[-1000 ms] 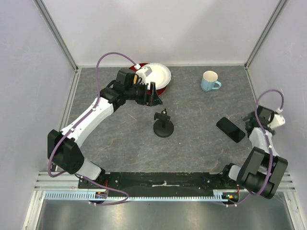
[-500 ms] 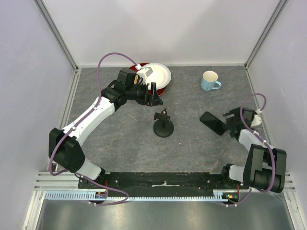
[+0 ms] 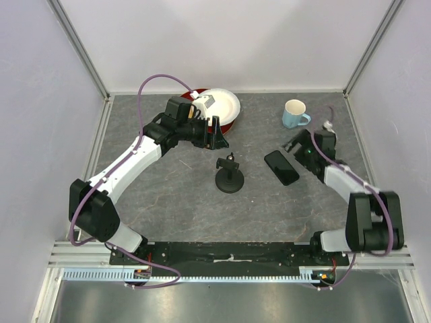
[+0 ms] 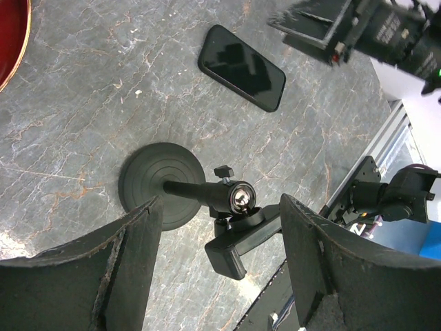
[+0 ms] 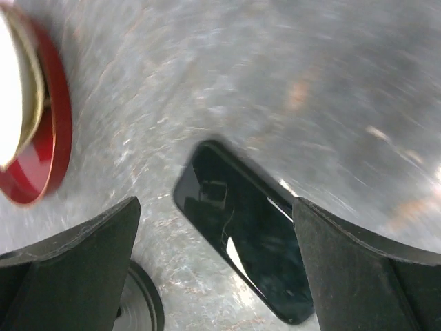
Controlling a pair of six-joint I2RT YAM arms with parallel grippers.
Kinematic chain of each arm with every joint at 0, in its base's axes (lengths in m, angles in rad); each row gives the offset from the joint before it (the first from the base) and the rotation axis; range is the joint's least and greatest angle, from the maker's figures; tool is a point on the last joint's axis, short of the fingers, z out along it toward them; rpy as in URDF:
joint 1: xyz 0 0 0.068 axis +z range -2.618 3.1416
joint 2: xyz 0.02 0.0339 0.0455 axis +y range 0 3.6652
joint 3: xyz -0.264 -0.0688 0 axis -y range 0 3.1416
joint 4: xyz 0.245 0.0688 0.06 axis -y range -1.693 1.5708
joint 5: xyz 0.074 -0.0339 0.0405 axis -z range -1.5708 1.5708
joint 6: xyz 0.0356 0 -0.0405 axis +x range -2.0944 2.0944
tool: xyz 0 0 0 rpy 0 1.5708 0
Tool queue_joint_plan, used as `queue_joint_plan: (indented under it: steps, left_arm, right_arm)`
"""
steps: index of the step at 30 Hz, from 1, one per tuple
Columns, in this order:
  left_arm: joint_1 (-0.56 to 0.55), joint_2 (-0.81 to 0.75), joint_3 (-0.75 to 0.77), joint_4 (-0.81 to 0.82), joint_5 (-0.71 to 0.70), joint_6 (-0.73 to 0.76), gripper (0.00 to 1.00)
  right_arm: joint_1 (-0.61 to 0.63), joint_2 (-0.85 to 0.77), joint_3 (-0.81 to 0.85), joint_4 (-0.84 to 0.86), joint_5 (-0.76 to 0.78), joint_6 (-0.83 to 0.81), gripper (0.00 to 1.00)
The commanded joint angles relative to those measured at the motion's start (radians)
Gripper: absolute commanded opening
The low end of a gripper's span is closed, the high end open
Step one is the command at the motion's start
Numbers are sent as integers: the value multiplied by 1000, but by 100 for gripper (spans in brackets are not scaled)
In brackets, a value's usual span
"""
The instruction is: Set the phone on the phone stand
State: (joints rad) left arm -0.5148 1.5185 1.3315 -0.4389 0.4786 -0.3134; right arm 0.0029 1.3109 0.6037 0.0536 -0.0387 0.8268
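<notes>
– where is the phone?
– the phone [image 3: 281, 167] lies flat and face up on the grey marbled table [image 3: 168, 195]. it is right of the phone stand [image 3: 229, 176], apart from it and not yet on it. the stand is upright on its round base.
– and your hands?
– my right gripper [image 3: 294, 145] hovers at the phone's far end with its fingers spread wide, gripping nothing. my right wrist view shows the glossy face between them, blurred. i cannot tell whether a finger touches it. my left gripper [image 3: 217, 134] hangs behind the stand, fingers apart and empty, just beside the white bowl [image 3: 219, 104] on the red plate [image 3: 233, 123].
– the room?
– rust-coloured veins run through the tabletop. a blue mug [image 3: 294, 114] stands towards the back right corner. pale walls [image 3: 236, 40] with metal posts [image 3: 81, 50] close in three sides.
</notes>
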Motion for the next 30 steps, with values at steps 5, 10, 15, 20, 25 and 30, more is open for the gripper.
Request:
queue_joint_plan:
  steps: [5, 10, 15, 20, 25, 30]
  left_arm:
    - [-2, -18, 0, 23, 9, -7, 74]
    - [-2, -24, 0, 23, 15, -7, 74]
    - [-2, -20, 1, 25, 18, -9, 74]
    - [-2, -24, 0, 25, 11, -6, 75]
    - [-2, -20, 0, 23, 9, -4, 75]
    - [-2, -18, -2, 23, 11, -6, 75]
  right_arm:
    - [77, 255, 268, -169, -248, -590, 98]
    - [101, 263, 280, -201, -217, -667, 98]
    - [143, 307, 309, -238, -159, -719, 98]
    - [213, 359, 346, -281, -110, -768, 98]
    - [307, 369, 381, -321, 58, -796, 98]
    - [318, 248, 345, -261, 140, -749, 98]
